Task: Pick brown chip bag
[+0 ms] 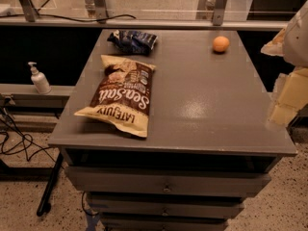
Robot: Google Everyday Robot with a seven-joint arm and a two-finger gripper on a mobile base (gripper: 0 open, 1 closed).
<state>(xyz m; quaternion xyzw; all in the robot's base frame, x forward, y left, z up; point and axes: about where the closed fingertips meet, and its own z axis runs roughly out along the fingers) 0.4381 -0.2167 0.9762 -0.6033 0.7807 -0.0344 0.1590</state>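
Observation:
The brown chip bag (120,94) lies flat on the left half of the grey table top (202,105). It has a dark brown centre, cream-tan ends and white "Sea Salt" script, with one end near the table's front edge. My gripper (288,97) shows as pale cream parts at the right edge of the view, above the table's right edge. It is far to the right of the bag and touches nothing.
A smaller dark blue snack bag (132,41) lies at the back of the table, just behind the brown bag. An orange (221,44) sits at the back right. A white pump bottle (39,79) stands on a ledge to the left. Drawers (166,184) are below the table top.

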